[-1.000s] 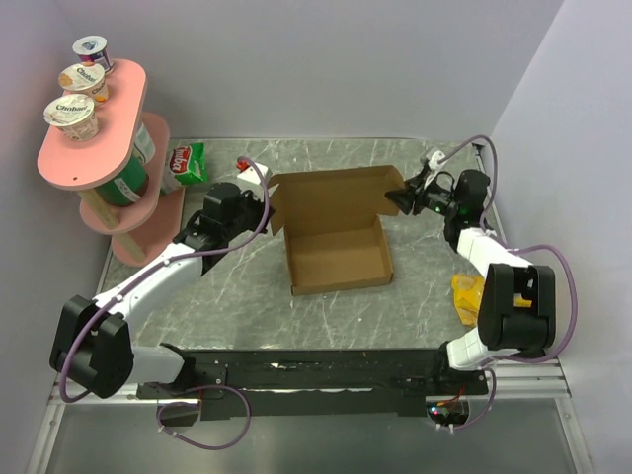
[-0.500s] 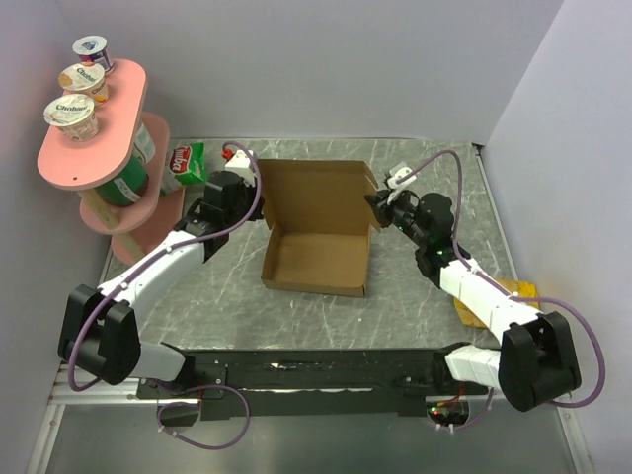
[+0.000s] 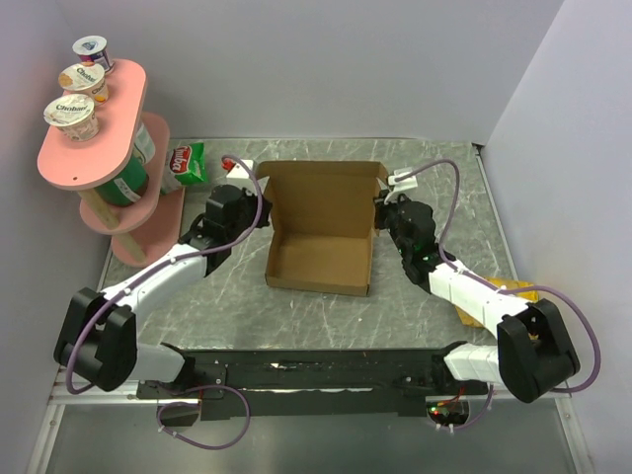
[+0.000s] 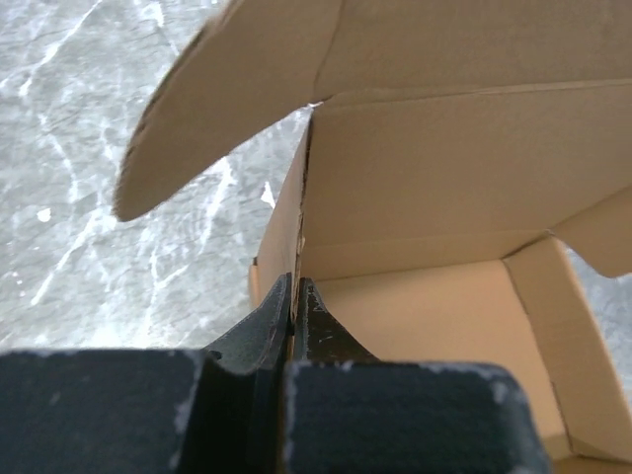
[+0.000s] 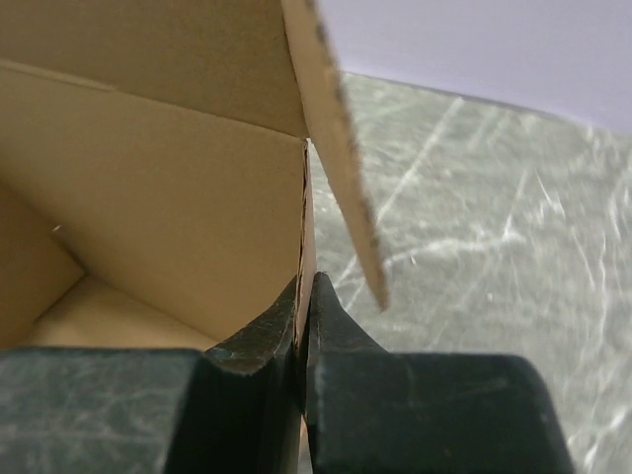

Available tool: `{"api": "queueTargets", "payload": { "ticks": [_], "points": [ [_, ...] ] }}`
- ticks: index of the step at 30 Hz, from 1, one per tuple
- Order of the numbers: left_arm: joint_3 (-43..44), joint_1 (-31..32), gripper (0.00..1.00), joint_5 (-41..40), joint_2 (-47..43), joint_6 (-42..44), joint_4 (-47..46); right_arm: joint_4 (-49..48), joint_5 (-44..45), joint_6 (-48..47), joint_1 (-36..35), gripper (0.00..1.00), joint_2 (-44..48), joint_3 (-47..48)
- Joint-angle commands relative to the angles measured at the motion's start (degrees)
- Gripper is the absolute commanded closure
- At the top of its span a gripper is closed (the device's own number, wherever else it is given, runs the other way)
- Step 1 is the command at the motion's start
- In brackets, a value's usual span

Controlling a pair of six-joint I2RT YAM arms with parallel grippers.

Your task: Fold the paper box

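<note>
The paper box (image 3: 321, 237) is brown cardboard, its tray formed and its lid standing open at the back, in the middle of the table. My left gripper (image 3: 259, 215) is shut on the box's left side wall (image 4: 296, 237); the wall runs between the pinched fingers (image 4: 269, 326). My right gripper (image 3: 379, 211) is shut on the right side wall (image 5: 307, 232), fingers (image 5: 341, 321) on either side of it. A loose lid flap (image 4: 217, 109) hangs out over the table on the left, another flap (image 5: 331, 118) on the right.
A pink three-tier stand (image 3: 104, 158) with yogurt cups (image 3: 71, 114) stands at the back left. A green snack bag (image 3: 186, 161) lies behind the left arm. A yellow packet (image 3: 494, 296) lies under the right arm near the right edge.
The box has shifted a little leftward and turned slightly. The right arm moved a little to the left; the lid now stands more upright.
</note>
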State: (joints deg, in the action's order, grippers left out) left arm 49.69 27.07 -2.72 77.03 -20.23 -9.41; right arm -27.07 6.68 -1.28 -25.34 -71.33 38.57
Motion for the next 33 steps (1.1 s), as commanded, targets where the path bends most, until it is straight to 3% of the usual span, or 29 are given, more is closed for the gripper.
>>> {"api": "queueTargets", "payload": {
  "ticks": [1,7,20,23,29,33],
  "points": [
    [-3.45,3.34,0.99,7.91,-1.36,-1.48,-2.45,-1.41,2.63,8.74,-3.31,0.94,-1.36,-1.56],
    [-8.82,5.18,0.99,8.00,-3.03,-1.22,-5.88,-0.97,12.46,13.13,-7.52,0.90,-1.97,-2.53],
    [-11.19,5.71,0.99,5.62,-3.65,-1.74,-6.58,-0.26,30.22,19.11,-17.19,0.89,-2.50,-5.16],
    [-12.95,5.71,0.99,4.57,-4.43,-2.36,-7.38,-1.58,32.07,20.61,-19.04,0.79,-2.32,-7.36],
    [-17.61,5.71,0.99,2.90,-7.25,-1.40,-9.31,-3.16,35.42,21.41,-23.51,0.68,-0.57,-12.28],
    [-20.68,5.80,0.99,3.77,-7.60,-1.04,-12.39,-1.95,37.62,21.41,-25.98,0.49,1.28,-14.22]
  ]
}}
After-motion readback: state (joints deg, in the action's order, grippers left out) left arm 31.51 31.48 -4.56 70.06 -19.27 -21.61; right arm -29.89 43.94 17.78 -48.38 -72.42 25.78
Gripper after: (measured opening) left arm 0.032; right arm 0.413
